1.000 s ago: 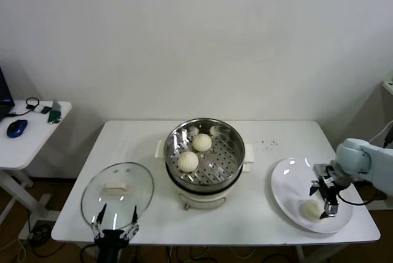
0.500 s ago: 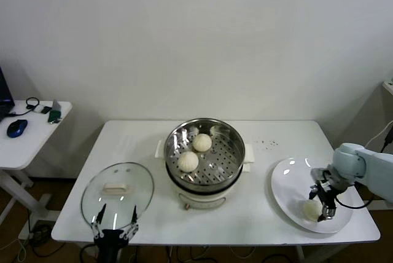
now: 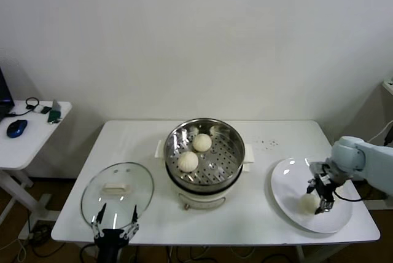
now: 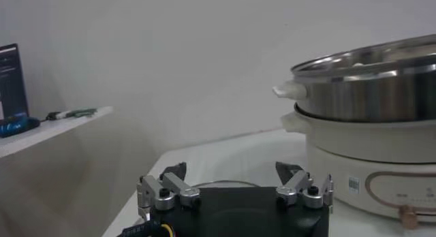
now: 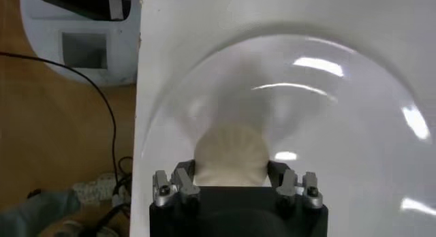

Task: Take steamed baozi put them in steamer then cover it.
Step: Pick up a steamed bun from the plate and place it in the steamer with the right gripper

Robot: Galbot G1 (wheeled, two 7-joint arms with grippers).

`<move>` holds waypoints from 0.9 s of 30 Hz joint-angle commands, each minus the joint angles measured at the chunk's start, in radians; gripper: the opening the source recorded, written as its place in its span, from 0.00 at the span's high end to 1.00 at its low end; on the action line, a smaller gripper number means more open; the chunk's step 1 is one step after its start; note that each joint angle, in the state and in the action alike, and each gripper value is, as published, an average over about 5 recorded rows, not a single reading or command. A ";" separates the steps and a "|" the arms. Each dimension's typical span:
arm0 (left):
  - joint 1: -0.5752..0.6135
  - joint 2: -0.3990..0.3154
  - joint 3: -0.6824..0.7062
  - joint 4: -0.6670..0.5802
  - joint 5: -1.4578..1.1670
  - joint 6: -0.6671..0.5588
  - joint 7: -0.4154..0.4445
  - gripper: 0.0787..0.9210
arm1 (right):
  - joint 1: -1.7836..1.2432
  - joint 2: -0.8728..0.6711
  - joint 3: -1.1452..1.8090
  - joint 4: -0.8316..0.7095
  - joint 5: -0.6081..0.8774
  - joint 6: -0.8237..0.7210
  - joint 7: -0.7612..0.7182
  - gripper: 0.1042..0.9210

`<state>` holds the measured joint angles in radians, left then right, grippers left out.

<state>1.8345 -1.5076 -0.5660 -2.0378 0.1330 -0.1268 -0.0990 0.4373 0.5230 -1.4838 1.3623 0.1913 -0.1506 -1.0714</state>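
Observation:
Two pale baozi lie in the shiny steamer on its cream pot base at the table's middle. On the white plate at the right, my right gripper is shut on a third baozi. The right wrist view shows that baozi pinched between the fingers just over the plate. The glass cover lies flat at the front left. My left gripper hangs open at its near edge, holding nothing; the left wrist view shows it facing the wall, with the steamer off to the right.
A side table with a blue mouse and small items stands at the far left. A few dark specks lie on the table behind the plate. The wall runs close behind the table.
My right gripper has closed on the baozi on the plate and shifted with it slightly toward the plate's middle. The left arm has not moved.

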 commanded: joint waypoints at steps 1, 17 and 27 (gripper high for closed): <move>0.002 0.002 0.000 -0.001 0.000 -0.002 0.000 0.12 | 0.473 0.186 -0.290 0.024 0.006 0.247 -0.055 0.29; 0.005 0.010 0.002 0.003 -0.006 -0.001 0.001 0.12 | 0.577 0.574 -0.149 0.084 -0.120 0.549 -0.092 0.28; 0.012 0.011 0.004 0.001 -0.007 -0.002 0.001 0.12 | 0.409 0.768 -0.027 0.077 -0.178 0.565 -0.131 0.28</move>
<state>1.8446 -1.4975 -0.5620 -2.0368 0.1259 -0.1290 -0.0982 0.9080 1.0886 -1.5890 1.4295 0.0656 0.3397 -1.1754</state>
